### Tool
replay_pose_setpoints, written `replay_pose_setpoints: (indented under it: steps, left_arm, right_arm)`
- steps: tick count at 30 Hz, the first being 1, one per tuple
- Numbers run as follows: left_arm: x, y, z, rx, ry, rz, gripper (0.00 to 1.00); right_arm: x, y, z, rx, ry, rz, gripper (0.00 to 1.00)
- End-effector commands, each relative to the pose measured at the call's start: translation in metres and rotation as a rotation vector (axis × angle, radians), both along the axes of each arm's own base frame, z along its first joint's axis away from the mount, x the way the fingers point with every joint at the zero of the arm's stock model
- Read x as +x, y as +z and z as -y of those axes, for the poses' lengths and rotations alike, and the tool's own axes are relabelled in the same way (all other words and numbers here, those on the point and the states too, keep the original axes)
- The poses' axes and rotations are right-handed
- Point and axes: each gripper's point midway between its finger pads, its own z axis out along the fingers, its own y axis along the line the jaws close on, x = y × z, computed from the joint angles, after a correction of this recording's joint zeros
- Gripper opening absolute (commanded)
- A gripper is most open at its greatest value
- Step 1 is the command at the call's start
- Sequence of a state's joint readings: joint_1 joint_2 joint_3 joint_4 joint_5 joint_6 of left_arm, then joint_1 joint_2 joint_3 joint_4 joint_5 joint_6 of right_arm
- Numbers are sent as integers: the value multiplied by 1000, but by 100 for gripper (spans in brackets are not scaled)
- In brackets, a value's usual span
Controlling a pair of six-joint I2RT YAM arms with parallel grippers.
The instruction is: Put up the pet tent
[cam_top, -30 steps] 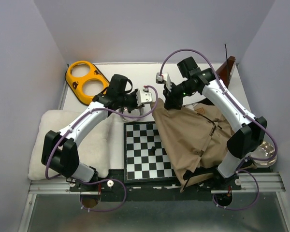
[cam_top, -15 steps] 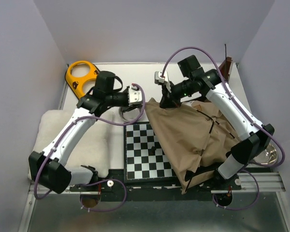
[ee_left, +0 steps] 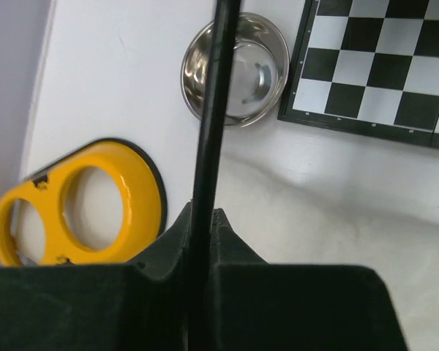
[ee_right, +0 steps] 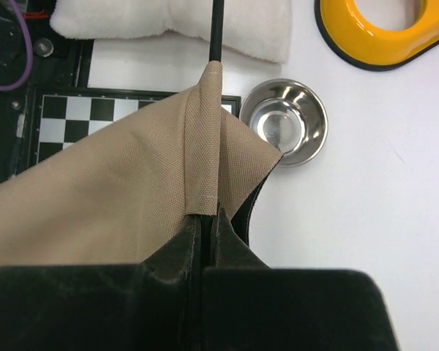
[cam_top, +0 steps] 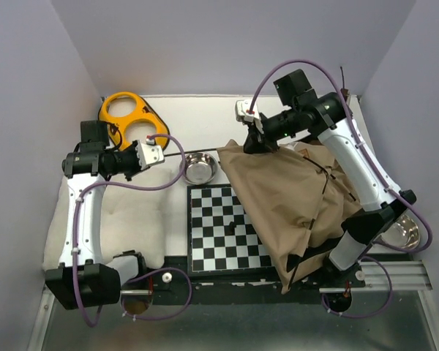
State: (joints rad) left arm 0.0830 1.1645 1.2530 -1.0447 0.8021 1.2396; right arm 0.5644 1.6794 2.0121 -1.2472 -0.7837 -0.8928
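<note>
Two grippers share one black pole (ee_left: 214, 110): the left gripper (ee_left: 203, 219) pinches it while the right gripper (ee_right: 208, 219) pinches it too, with the pet tent (ee_right: 95, 183) sleeve just ahead of its fingers, likely for threading.

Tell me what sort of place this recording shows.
Probably a lab robot test cell, not a home: plain lilac walls box in a white table, and unrelated props share it, a black-and-white chessboard, a round steel bowl and a tan fabric pet tent.

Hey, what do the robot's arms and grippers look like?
Both the left arm and right arm have white shells with black joints, and a purple cable loops along each. The left gripper and right gripper have black fingers.
</note>
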Motion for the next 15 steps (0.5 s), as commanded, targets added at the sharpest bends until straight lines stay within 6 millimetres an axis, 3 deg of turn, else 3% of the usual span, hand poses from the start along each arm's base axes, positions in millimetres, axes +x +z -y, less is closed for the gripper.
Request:
replay_pose_setpoints:
  steps: [1, 3, 7, 9, 15]
  left_arm:
    - [-26, -2, -18, 83, -40, 23, 0]
    - [-28, 4, -10, 44, -56, 53, 0]
    - [-22, 33, 21, -99, -67, 85, 0]
    - [-19, 44, 39, -129, -93, 92, 0]
    - [-13, 66, 100, -217, -167, 118, 0]
  right_arm:
    - [-1, 4, 2, -38, 51, 52, 1]
    - [-3, 7, 0, -36, 53, 52, 5]
    - [-3, 7, -6, -38, 59, 54, 34]
    - [-5, 8, -8, -32, 65, 53, 43]
    - [-13, 9, -14, -21, 88, 35, 46]
